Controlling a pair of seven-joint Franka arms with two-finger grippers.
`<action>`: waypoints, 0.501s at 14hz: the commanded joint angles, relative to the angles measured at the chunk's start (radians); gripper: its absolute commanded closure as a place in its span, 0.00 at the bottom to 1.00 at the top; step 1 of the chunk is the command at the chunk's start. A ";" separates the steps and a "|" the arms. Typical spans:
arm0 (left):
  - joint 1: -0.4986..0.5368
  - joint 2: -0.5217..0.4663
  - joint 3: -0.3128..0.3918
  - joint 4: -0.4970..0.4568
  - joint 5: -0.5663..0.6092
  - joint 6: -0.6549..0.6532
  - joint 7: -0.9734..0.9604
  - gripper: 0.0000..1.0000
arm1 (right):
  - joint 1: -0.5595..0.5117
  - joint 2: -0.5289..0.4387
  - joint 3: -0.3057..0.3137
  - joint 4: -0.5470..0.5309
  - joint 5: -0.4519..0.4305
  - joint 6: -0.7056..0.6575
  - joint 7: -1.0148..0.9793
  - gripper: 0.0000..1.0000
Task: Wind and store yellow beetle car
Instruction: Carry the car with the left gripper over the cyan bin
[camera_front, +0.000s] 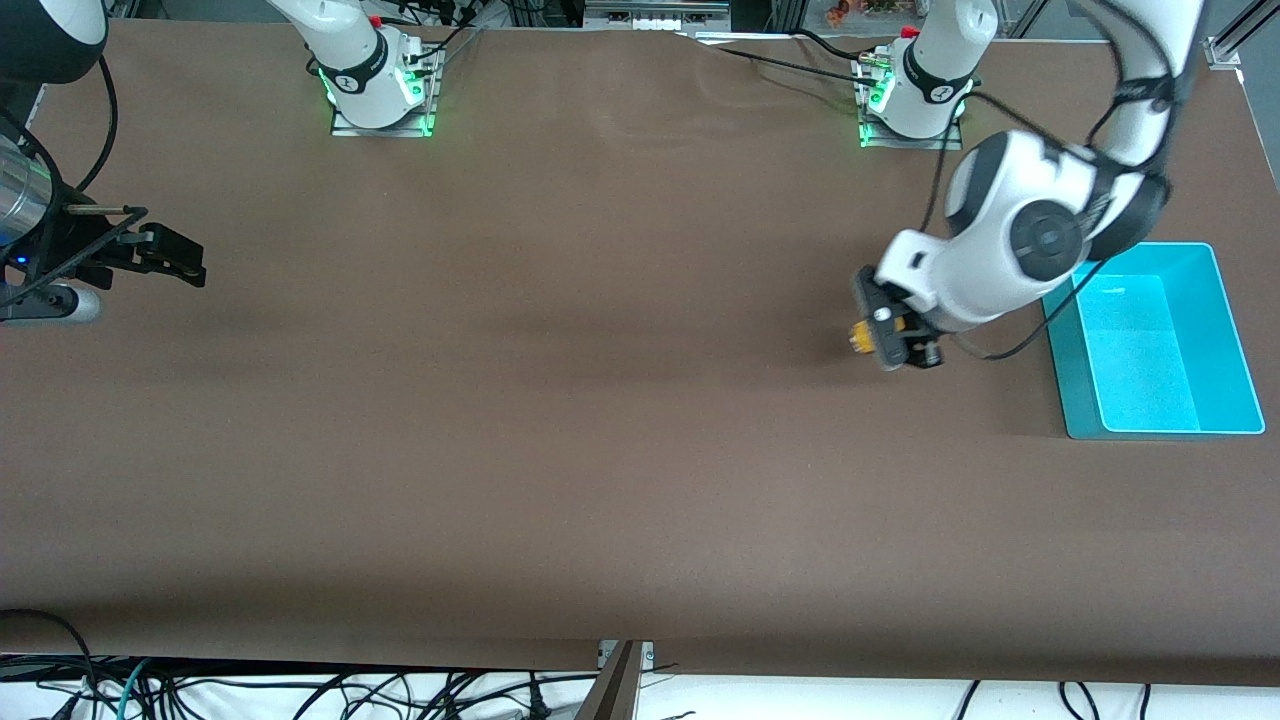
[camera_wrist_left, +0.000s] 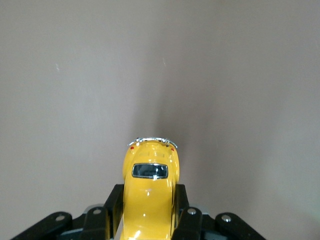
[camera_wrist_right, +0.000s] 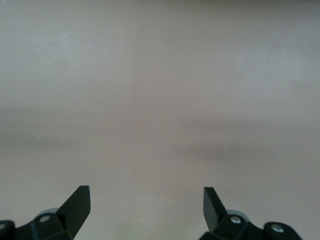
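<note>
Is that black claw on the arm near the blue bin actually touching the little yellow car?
Touching. In the left wrist view the left gripper has its fingers pressed against both flanks of the yellow beetle car, with no gap showing.

The desk (camera_front: 560, 420) is covered by a plain brown mat, which runs from the arm bases along one edge to the edge nearest the front camera. Faint creases are seen in the mat between the two bases.

A turquoise bin (camera_front: 1060, 360) is set directly on the desk at the left arm's end, nearer the front camera than that arm's base. It is rectangular and open-topped, and its pale inner floor is visible.

Two base plates (camera_front: 385, 120) are bolted to the desk; green light is cast onto the mat around each.

The car (camera_front: 860, 337) is held well above the mat beside the bin; it is not touching the desk.
</note>
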 joint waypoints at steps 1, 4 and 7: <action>0.103 -0.083 0.060 -0.118 0.013 0.028 0.253 1.00 | 0.004 -0.014 0.001 -0.011 0.005 0.003 0.007 0.00; 0.105 -0.086 0.234 -0.133 0.059 0.055 0.500 1.00 | 0.004 -0.014 0.001 -0.011 0.005 0.003 0.007 0.00; 0.120 -0.083 0.383 -0.187 0.070 0.187 0.742 1.00 | 0.004 -0.014 0.001 -0.011 0.005 0.003 0.004 0.00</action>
